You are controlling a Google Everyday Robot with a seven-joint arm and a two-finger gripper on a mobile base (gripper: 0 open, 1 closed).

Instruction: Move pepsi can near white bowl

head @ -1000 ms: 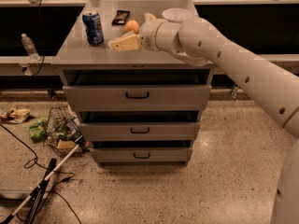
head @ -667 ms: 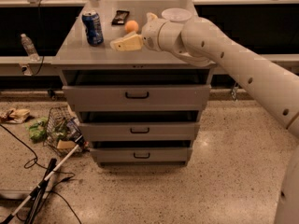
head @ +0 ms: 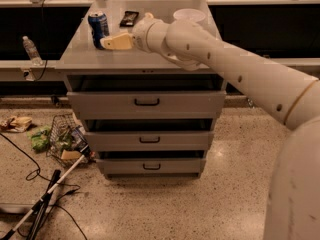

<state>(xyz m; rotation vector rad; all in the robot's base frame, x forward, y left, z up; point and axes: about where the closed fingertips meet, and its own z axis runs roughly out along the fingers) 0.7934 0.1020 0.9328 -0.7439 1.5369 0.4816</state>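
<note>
The pepsi can (head: pixel 98 28), blue with a silver top, stands upright near the front left of the grey cabinet top (head: pixel 90 61). The white bowl (head: pixel 189 15) sits at the back right of the same top, partly behind my arm. My gripper (head: pixel 116 42) is a beige wedge pointing left. It hovers just to the right of the can's lower half, with its tip close to the can. My white arm reaches in from the right across the top. The gripper holds nothing that I can see.
A black flat packet (head: pixel 129 18) lies behind the gripper. A clear water bottle (head: pixel 31 49) stands on the left ledge. The cabinet has three drawers (head: pixel 146 104). A wire basket with litter (head: pixel 65 144), cables and a stick lie on the floor at left.
My gripper has moved left, closer to the pepsi can. My arm now covers the orange fruit that showed behind it before.
</note>
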